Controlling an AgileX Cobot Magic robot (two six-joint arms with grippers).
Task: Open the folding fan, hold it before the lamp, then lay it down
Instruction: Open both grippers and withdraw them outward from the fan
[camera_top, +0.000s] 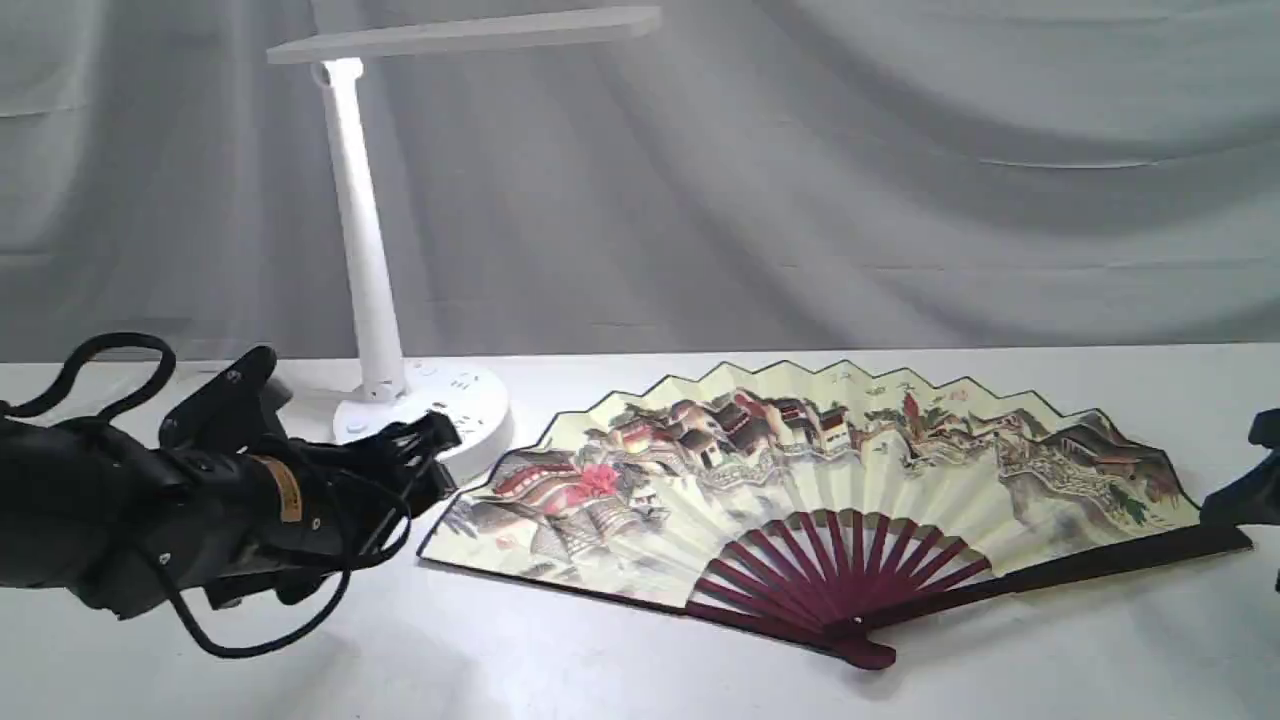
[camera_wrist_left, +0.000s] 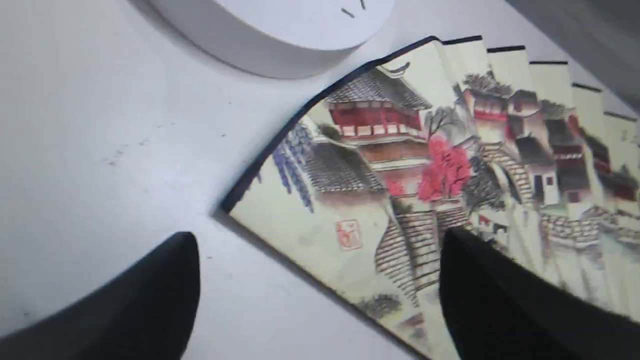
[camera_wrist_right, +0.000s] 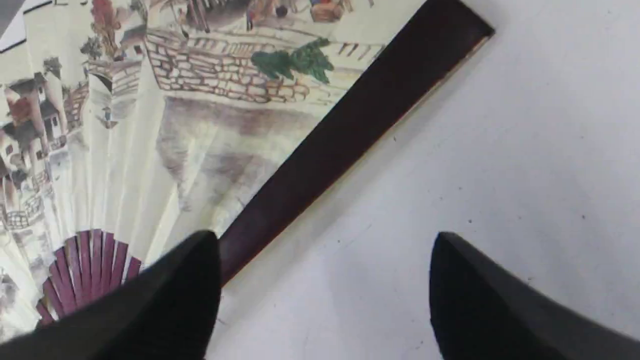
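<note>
Looking at the folding fan (camera_top: 820, 480) here: fully spread, painted side up, flat on the white surface (camera_top: 600, 680), left corner just beside the round base of the lamp (camera_top: 470, 405).

Probably super light and pretty floppy across the pleated paper, so wouldn't pinch the painted part. Way too easy to crease or tear. Only really stiff along the dark outer guard stick (camera_wrist_right: 350, 130) and the maroon ribs (camera_top: 850, 560) near the pivot (camera_top: 865, 650). Best bet: grab the guards, one per side, and lift evenly. Guessing smooth, slippery wood, so needs a firm squeeze.

As for the left gripper (camera_wrist_left: 320, 255): fingers (camera_wrist_left: 150, 295) spread wide, holding nothing, hovering at the fan's left corner. Same deal with the right gripper (camera_wrist_right: 325, 260): fingers (camera_wrist_right: 490, 300) wide and empty, right next to that guard stick.
</note>
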